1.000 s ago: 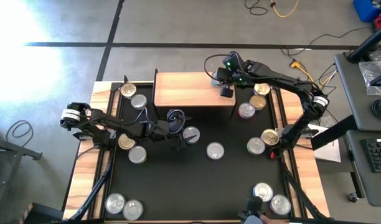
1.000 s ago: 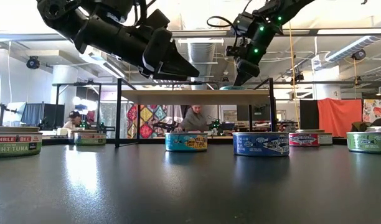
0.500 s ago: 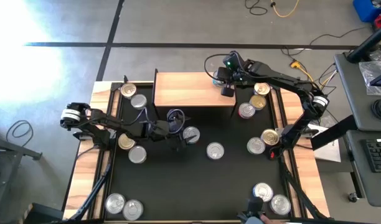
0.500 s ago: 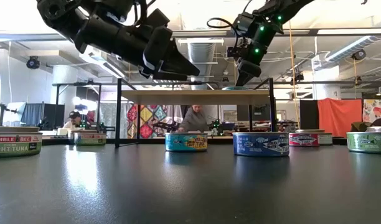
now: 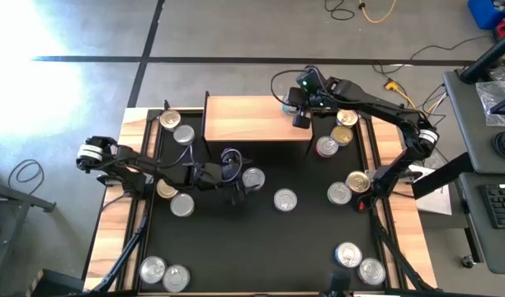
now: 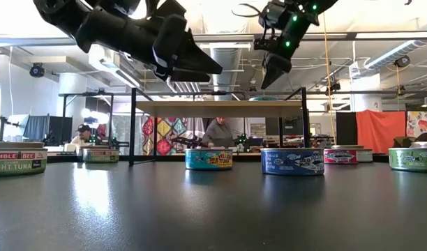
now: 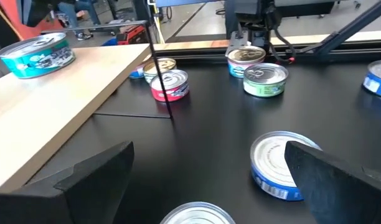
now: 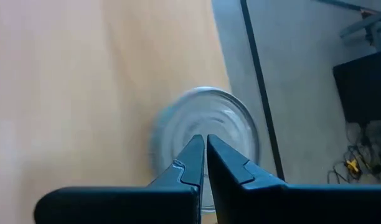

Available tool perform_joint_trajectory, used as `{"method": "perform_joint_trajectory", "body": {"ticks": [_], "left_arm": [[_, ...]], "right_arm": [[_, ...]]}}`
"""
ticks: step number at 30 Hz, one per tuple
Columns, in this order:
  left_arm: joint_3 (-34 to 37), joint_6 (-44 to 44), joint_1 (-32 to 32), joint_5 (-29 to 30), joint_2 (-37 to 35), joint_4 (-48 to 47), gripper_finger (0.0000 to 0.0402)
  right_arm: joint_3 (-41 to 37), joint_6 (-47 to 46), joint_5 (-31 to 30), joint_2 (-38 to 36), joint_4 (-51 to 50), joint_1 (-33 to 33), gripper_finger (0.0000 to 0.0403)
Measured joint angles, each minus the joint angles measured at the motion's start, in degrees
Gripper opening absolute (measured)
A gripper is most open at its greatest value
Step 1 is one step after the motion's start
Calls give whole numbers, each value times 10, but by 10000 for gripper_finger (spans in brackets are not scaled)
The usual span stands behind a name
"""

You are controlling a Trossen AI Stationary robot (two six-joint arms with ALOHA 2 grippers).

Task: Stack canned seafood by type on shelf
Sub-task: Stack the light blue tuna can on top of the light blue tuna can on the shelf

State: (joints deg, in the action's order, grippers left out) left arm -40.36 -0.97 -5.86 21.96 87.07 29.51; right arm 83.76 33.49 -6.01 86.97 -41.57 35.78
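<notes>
The shelf [image 5: 244, 120] is a light-wood board on black legs at the table's far middle. One teal tin with a silver lid [image 7: 38, 55] stands on its right far corner. My right gripper [image 8: 205, 140] hangs shut just above that tin [image 8: 237, 124], clear of it in the low view [image 6: 266, 82]. My left gripper [image 5: 238, 190] hovers open over the table's middle, above the black mat. A blue-sided tin [image 7: 274, 165] lies beside one of its fingers and a silver lid [image 7: 200, 214] below them. Several more tins lie scattered on the mat.
Tins lie in pairs at the far left [image 5: 176, 127], left [image 5: 174, 196], near left [image 5: 164, 273], near right [image 5: 359, 261] and right [image 5: 348, 187]. Three tins [image 5: 337, 136] sit right of the shelf and two at mid-table [image 5: 285, 199]. Wooden planks [image 5: 112, 239] edge the mat.
My right gripper, shut throughout, has risen straight up from the shelf's right end, away from the tin there, which stays in place.
</notes>
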Motion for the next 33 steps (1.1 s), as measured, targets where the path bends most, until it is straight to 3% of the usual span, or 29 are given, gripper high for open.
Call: {"method": "perform_joint_trajectory", "body": {"ticks": [12, 25, 33], "left_arm": [[0, 16, -40, 0, 0, 1, 400], [0, 86, -126, 0, 0, 12, 400], [0, 95, -200, 0, 0, 18, 400]], "right_arm": [[1, -105, -1, -28, -131, -137, 13], [-27, -318, -9, -78, -156, -347, 13], [-129, -584, -144, -75, -131, -551, 13]]}}
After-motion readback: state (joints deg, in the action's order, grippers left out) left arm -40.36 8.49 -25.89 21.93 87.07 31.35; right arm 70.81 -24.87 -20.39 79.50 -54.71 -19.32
